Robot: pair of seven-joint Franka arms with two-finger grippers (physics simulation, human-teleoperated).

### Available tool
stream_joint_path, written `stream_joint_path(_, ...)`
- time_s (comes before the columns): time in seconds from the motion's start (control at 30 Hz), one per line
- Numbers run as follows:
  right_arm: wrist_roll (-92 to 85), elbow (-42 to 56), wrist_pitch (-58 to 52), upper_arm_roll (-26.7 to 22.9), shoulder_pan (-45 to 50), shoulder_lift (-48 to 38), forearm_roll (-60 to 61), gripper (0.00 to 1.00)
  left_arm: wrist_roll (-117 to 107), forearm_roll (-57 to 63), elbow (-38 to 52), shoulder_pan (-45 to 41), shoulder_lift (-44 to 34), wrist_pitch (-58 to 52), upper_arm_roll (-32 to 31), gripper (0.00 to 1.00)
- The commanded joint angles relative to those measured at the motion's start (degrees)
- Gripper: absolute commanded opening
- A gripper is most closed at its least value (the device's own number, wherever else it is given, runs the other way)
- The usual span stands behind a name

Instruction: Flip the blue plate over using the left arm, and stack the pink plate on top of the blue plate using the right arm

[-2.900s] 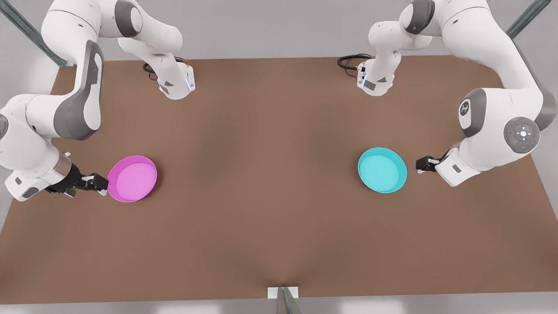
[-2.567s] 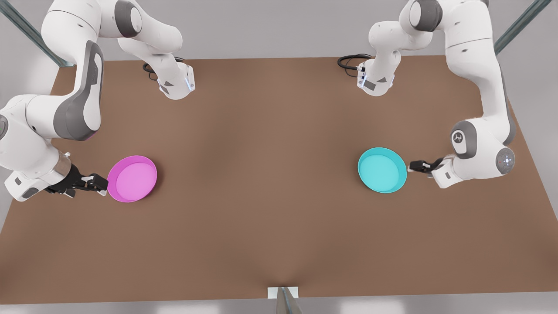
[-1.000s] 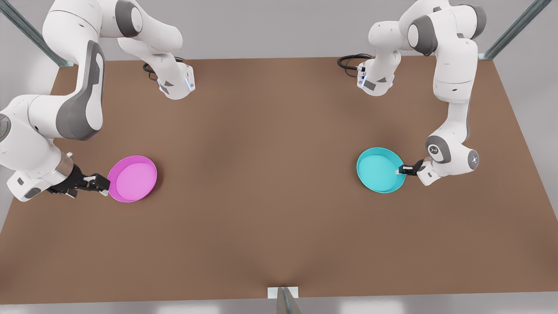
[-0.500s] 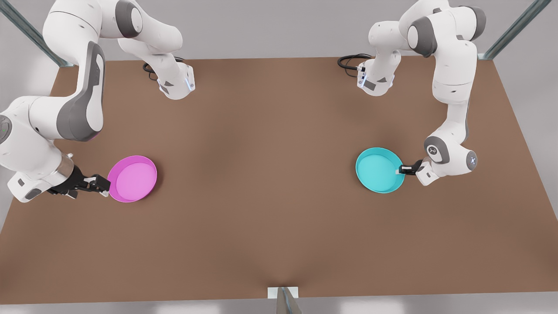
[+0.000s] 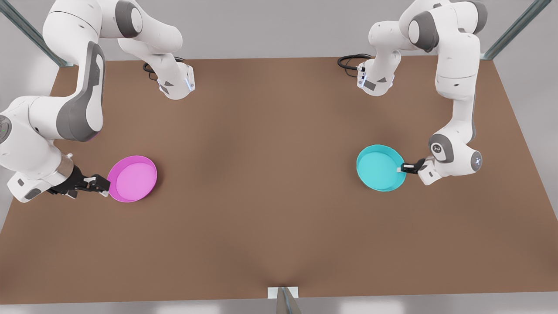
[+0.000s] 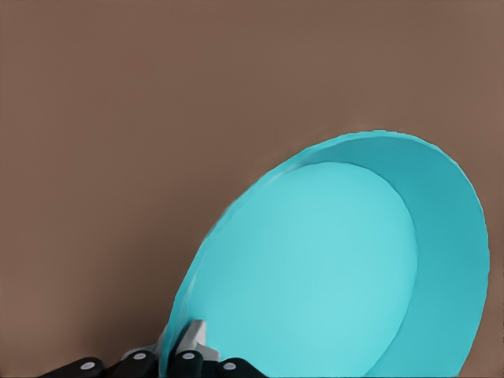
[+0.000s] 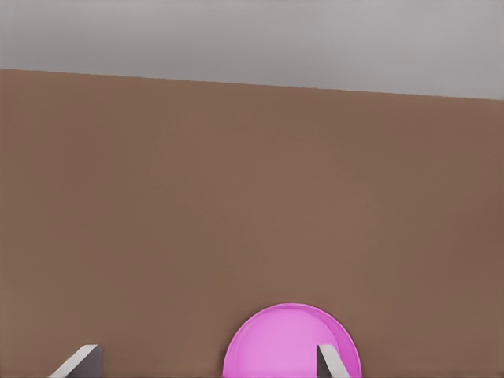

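Left gripper (image 5: 400, 168) was shut tight on the rim of the blue plate (image 5: 378, 168), pinching its edge from both sides, and in the left wrist view the blue plate (image 6: 331, 268) spread out just in front of the fingers (image 6: 191, 343), tipped up on a slant. Right gripper (image 5: 103, 186) waited with its fingers wide apart, high above the brown table (image 5: 261, 174). Well below its tips sat the pink plate (image 5: 132, 178), flat with its hollow side up. Both plates were well apart.

Smooth matt blue plate (image 5: 380, 168) and pink plate (image 5: 132, 178), probably plastic, matt brown table (image 5: 270, 183)
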Motion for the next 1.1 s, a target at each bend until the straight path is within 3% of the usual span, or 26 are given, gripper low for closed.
stream_joint_path(0.0, 0.0, 0.09, 0.0, 0.05, -0.02, 0.03, 0.0, 1.0, 0.23, -5.05, 0.08, 0.0, -0.05, -0.56, 0.0, 0.21)
stream_joint_path(0.57, 0.0, 0.18, -0.09, -0.03, -0.02, 0.03, 0.0, 1.0, -2.84, -5.05, 1.48, -1.05, -3.39, -4.87, -0.18, 0.21)
stream_joint_path(1.07, 0.0, 0.18, -0.18, -0.03, 0.06, 0.03, 0.0, 1.0, -21.12, -0.84, 13.79, -9.05, -3.56, -12.51, -0.09, 0.21)
